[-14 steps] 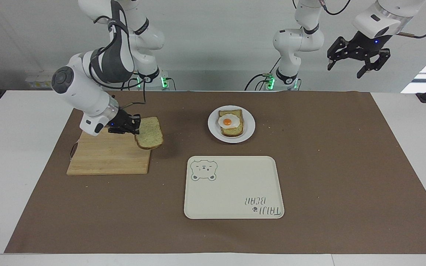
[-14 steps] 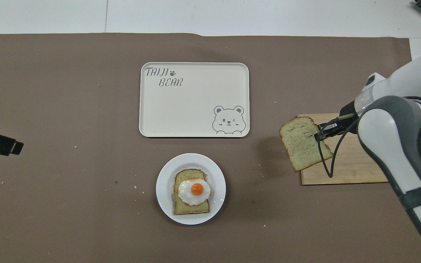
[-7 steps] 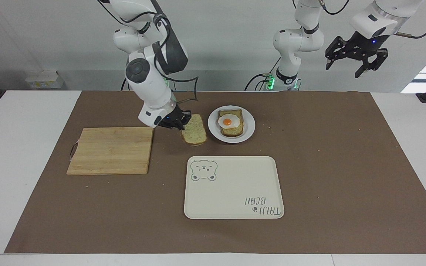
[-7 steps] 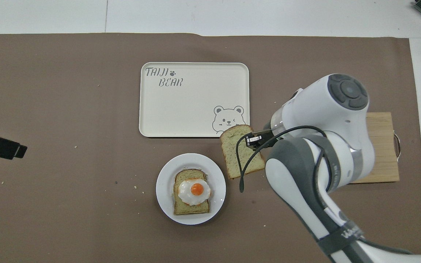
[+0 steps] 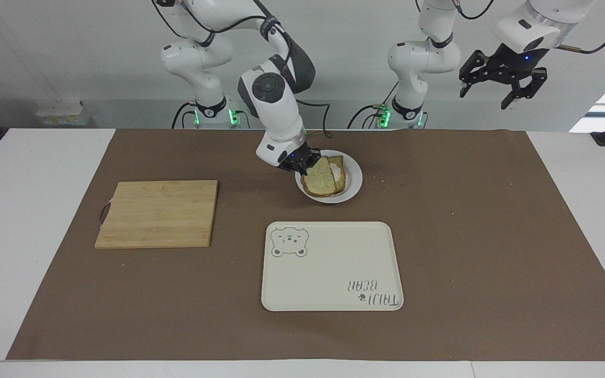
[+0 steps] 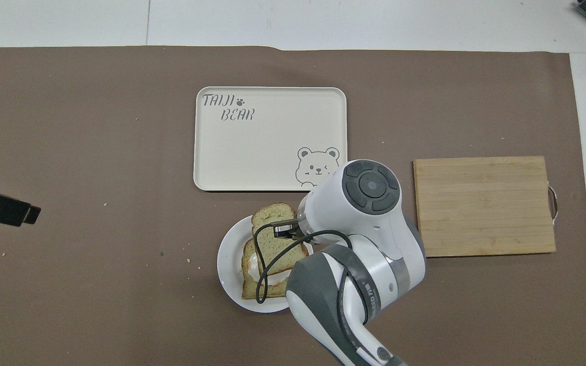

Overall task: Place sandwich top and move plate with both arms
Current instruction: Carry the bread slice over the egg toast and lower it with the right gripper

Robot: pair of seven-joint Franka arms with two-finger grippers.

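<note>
You're in the first half of the job here: the right end effector (image 5: 302,167) is clamped shut on one edge of the bread slice (image 5: 319,178) and has it tilted over the white plate (image 5: 354,181), right above the other slice with the egg (image 6: 252,262), which you can only just see peeking out underneath. From overhead the held slice (image 6: 275,239) covers most of the egg and sticks out past the plate's rim on the side toward the tray (image 6: 270,138), so it doesn't look squared up with the bottom slice. I can't tell for sure whether its low edge is touching the egg or hanging just above it. My guess for the next move: level the bread out, line it up over the bottom slice, lower it until it rests, then let go and pull out sideways so the fingers don't drag the top off. The left end effector (image 5: 502,84) is waiting up high, over the left arm's end of the desk and well apart from everything, fingers spread wide with nothing in them. You'll need it once the sandwich is closed, since the plate has to be moved with both arms. The tray sits next to the plate. The cutting board (image 5: 158,212) has nothing on it.
</note>
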